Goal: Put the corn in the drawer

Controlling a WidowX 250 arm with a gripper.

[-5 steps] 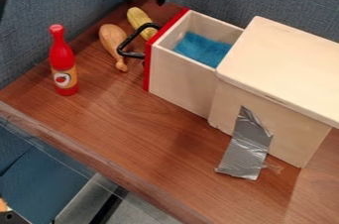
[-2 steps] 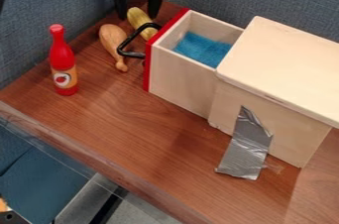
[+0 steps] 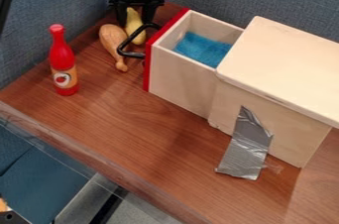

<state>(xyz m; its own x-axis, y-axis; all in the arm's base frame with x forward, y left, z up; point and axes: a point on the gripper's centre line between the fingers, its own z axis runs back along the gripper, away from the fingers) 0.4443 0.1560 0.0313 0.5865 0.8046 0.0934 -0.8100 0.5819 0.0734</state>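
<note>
Nr open drawer [image 3: 180,72], hand [image 3: 135,25] at upper pt. of corn [image 3: 136,35]; can't tell if clenched or released.

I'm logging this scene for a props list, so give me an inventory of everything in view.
yellow toy corn: 1, yellow, by the drawer handle, under the hand
pear-shaped wooden-looking toy drumstick: 1, tan, left of the corn
glossy toy bottle: 1, red with orange label, upright at left
pale wooden box: 1, cream, at right
wooden drawer: 1, cream with red front, pulled out of the box
looped handle: 1, black, on the drawer front
soft-looking lining: 1, blue, inside the drawer
shiny tape strip: 1, silver, from box side to tabletop
wood-grain tabletop: 1, brown, beneath everything
robot hand: 1, black, top, over the corn
</note>
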